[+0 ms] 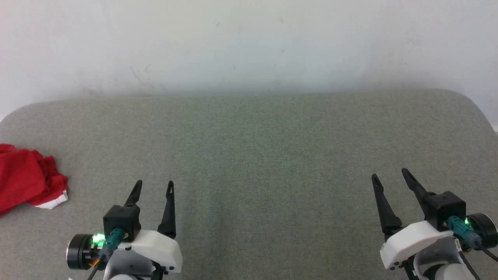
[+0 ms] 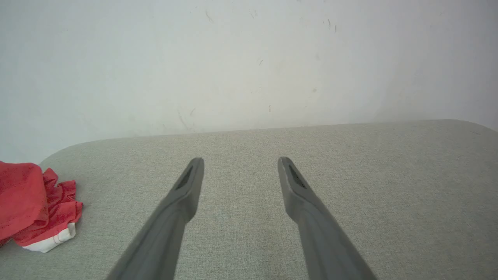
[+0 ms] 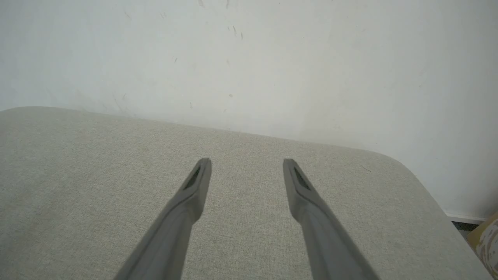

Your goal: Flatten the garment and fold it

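Head view puts the red shorts [image 1: 27, 177] at the far left edge of the grey fabric-covered table [image 1: 249, 155]. They are bunched in a crumpled heap and partly cut off by the frame, and a strip of white hem [image 1: 52, 202] pokes out on the side nearest me. The middle of the table is bare fabric up to the pale wall [image 1: 249, 39].

My left gripper [image 1: 154, 182] sits low at the near edge with its two fingers spread and nothing between them. The heap lies to its left, near but not touching. My right gripper [image 1: 389, 173] is over on the other side, well apart from the shorts, fingers likewise spread and empty. In the left wrist view the heap sits off to the side of the parted fingers, not in line with them. In the right wrist view I see bare table beyond the open fingers.

I judge the task is at its very start: nothing is flattened and nothing is gripped. The step in hand is reaching for the shorts. The next move calls for swinging the left arm out toward the heap, and possibly turning at the waist to bring it fully into view. I then want a pinch on a clear edge such as that hem, so I can drag the shorts toward the centre where both arms can spread them. The thin fabric will likely drag in folds, so I expect to regrasp.
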